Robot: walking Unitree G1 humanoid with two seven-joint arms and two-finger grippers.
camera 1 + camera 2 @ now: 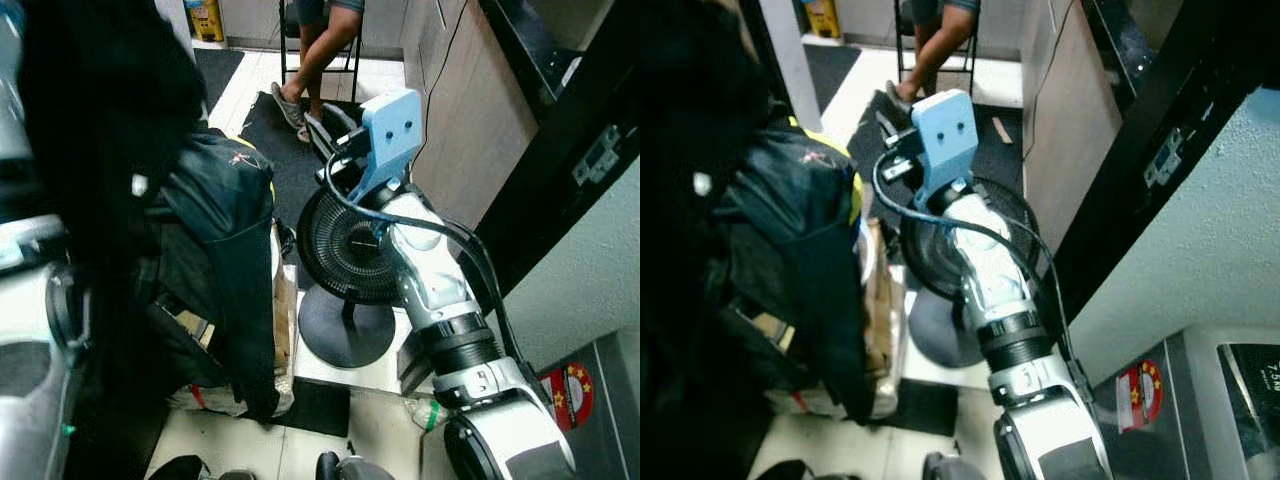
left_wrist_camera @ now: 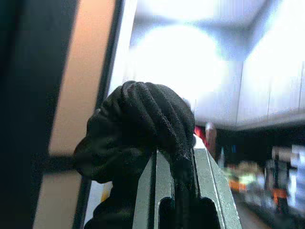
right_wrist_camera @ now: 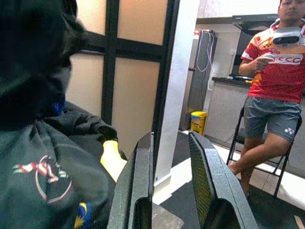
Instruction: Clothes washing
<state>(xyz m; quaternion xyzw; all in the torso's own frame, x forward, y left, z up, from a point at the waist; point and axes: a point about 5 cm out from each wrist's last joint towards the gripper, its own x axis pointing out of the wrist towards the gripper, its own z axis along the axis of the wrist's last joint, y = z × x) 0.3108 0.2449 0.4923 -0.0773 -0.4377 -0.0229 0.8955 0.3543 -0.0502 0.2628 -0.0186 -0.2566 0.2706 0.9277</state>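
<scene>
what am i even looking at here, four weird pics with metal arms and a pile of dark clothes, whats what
It is a humanoid robot doing laundry in a home. The two wide pictures come from a stereo camera on its head, looking down, so they show the same scene. The silver limb reaching forward is its right arm, ending in the right gripper. Beside it hangs a heap of dark clothes, one piece with a yellow trim. On the floor below stand a black fan and a dark mat.

The other two pictures come from cameras on the wrists, looking along each gripper's fingers. The right wrist view shows its two black fingers apart with nothing between them, and a person seated on a chair beyond. The left wrist view shows the left gripper closed on a bunch of black cloth.
</scene>
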